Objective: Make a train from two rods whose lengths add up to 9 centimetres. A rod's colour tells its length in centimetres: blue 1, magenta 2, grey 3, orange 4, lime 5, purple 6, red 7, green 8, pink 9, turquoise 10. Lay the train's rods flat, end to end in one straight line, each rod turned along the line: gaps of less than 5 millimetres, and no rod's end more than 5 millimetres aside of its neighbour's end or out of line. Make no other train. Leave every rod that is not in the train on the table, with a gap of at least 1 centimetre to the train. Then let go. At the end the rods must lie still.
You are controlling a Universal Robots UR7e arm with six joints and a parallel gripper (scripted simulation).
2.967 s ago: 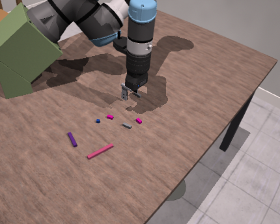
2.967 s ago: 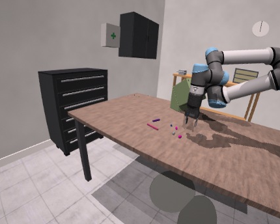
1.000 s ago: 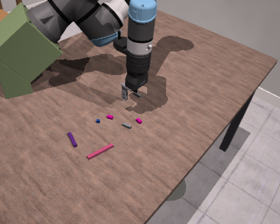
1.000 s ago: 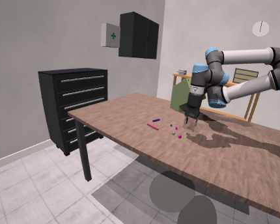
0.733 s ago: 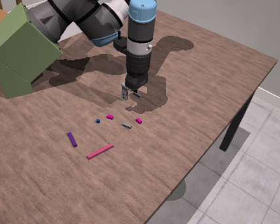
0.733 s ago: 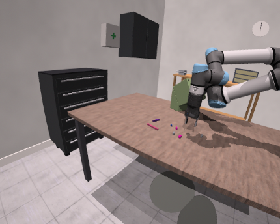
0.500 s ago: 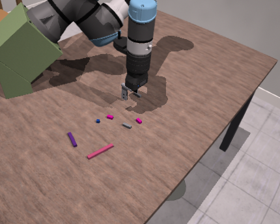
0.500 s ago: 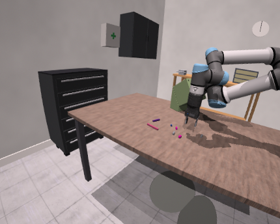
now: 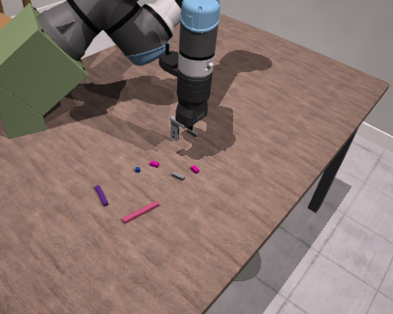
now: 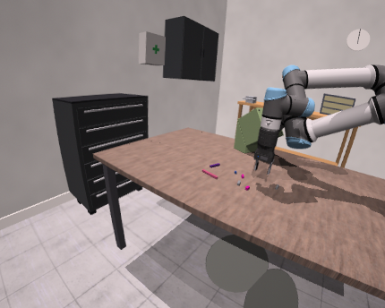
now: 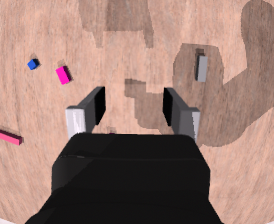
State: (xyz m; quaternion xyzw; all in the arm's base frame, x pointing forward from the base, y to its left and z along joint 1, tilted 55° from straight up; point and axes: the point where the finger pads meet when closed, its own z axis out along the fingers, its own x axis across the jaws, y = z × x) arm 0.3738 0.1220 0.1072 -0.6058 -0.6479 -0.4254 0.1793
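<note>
Ok so gripper (image 9: 185, 135) (image 10: 263, 173) (image 11: 134, 98) wide open, nothing between fingers, hanging above table (image 9: 261, 151) (image 10: 175, 157) (image 11: 138, 65). Grey rod (image 10: 277, 186) (image 11: 201, 68) off to right of jaws in wrist cam, sitting in shadow. Opposite side: magenta rod (image 9: 154, 163) (image 10: 243, 175) (image 11: 63, 75), blue rod (image 9: 137, 169) (image 10: 235, 172) (image 11: 33, 64) just past it. Second grey rod (image 9: 178, 176) (image 10: 238, 183) and other magenta one (image 9: 195, 169) (image 10: 247, 188) also out from jaws. Farthest out, pink rod (image 9: 141, 212) (image 10: 209, 174) (image 11: 5, 136) and purple rod (image 9: 101, 195) (image 10: 215, 165), well apart, no train lol.
</note>
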